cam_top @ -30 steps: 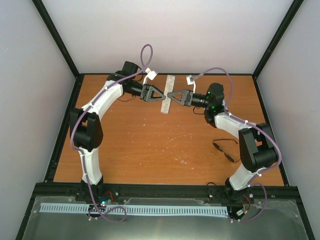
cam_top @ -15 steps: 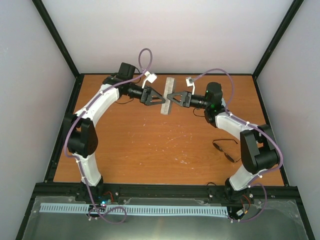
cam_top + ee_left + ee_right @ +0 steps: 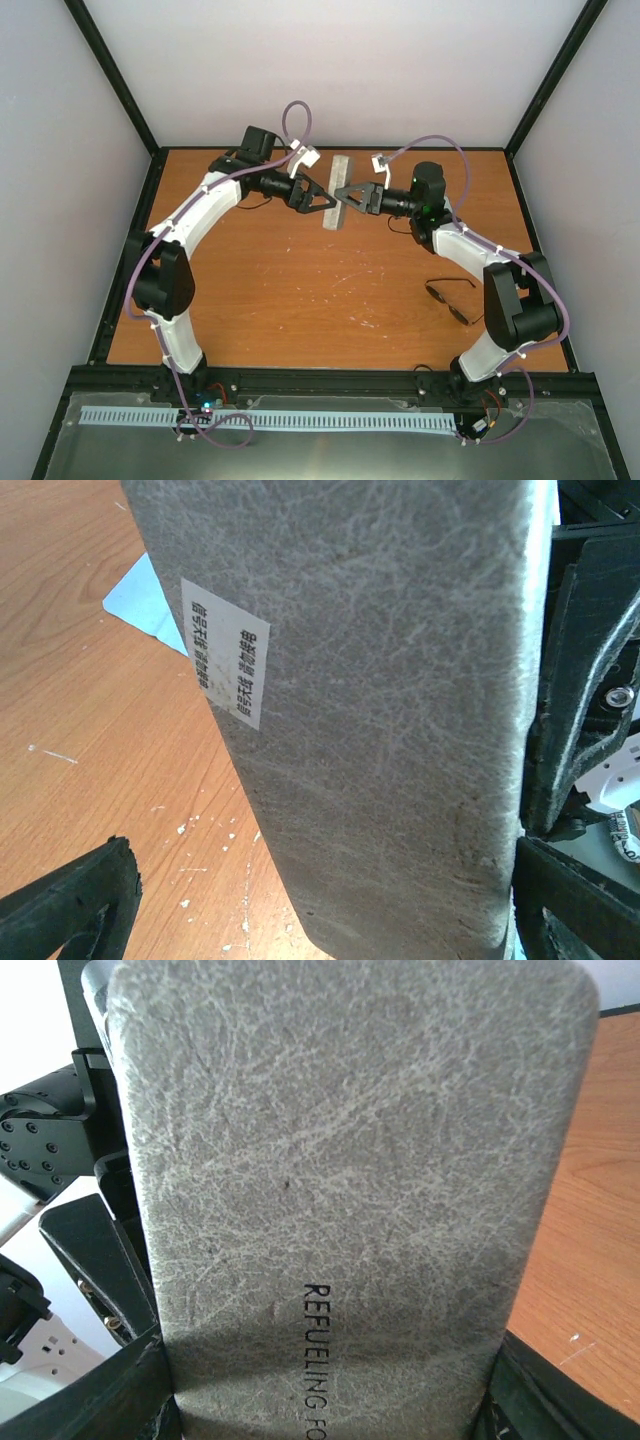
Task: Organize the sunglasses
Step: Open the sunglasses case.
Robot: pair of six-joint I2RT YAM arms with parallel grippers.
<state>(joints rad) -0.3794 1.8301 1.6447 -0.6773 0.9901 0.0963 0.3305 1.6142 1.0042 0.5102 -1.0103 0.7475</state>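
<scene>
The grey case (image 3: 336, 191) is the reference for everything here. From the top view it shows only as a narrow pale strip standing on edge, far from the arm bases, with a gripper meeting it from each side. The right gripper (image 3: 347, 194) comes in from the case's right. In its wrist view the textured grey face fills the frame, and a dark finger (image 3: 100, 1395) sits tight against each long edge, so it is clamped on the case, though the frame's bottom cuts off the contact itself. The printing (image 3: 318, 1360) on that face reads "REFUELING FO" and then runs out of view. The left gripper (image 3: 322, 200) reaches in from the case's left with its jaws spread wide. One finger (image 3: 70, 905) stands well clear of the case's rounded end, and the other is just beside its far edge. This face carries a white label (image 3: 226, 654) whose characters are too small to read. A pale blue cloth (image 3: 150, 602) peeks out behind the case, mostly hidden by it. The sunglasses (image 3: 449, 301) lie on the wooden table (image 3: 300, 290) well apart from the case, near and to its right. They are beside the right arm and held by nothing, and their lenses are too small to make out.
</scene>
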